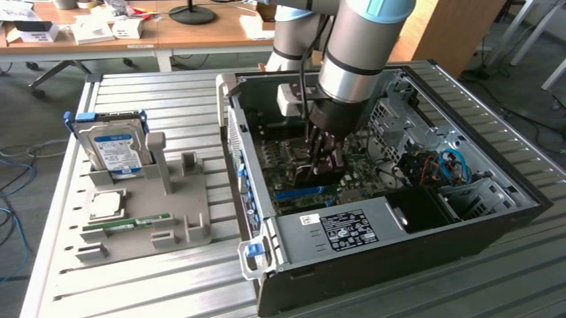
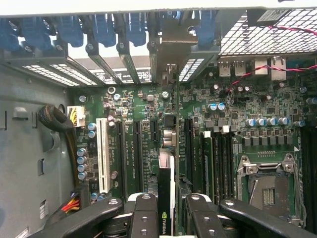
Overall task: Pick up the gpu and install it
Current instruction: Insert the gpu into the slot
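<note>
Gripper (image 2: 167, 207) jaws clamped narrow on gpu (image 2: 165, 181), edge-on above motherboard (image 2: 143, 109), mid PC case (image 1: 398, 265). Gpu prob. light, stiff, fragile; best gripped by top edge, not components.

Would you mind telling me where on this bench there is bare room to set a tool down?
The slatted metal table is bare between the grey holder tray and its near edge, and between the tray and the wooden desk. Crowded: the open black computer case, where the end effector grips the thin black gpu card.
</note>
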{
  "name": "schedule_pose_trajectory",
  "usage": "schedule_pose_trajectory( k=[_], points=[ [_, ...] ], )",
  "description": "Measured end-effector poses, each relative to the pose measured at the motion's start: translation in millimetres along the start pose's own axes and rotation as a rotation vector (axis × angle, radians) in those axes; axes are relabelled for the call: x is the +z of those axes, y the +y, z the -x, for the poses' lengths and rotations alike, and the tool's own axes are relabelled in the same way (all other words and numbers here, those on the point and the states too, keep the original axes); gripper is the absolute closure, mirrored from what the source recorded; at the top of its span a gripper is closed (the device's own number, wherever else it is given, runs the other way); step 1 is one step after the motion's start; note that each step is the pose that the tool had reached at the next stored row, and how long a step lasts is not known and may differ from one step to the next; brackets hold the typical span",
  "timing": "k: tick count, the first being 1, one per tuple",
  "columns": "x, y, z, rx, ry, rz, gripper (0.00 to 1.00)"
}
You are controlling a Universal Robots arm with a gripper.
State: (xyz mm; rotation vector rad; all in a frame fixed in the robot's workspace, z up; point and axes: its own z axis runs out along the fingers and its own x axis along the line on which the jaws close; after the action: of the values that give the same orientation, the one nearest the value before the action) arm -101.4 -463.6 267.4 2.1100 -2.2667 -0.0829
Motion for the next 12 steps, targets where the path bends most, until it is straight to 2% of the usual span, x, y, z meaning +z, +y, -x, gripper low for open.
schedule_pose_trajectory(
  k=[12],
  points=[
    [0.0, 0.5, -0.1, -0.002, 0.0002, -0.0002, 0.74]
  ],
)
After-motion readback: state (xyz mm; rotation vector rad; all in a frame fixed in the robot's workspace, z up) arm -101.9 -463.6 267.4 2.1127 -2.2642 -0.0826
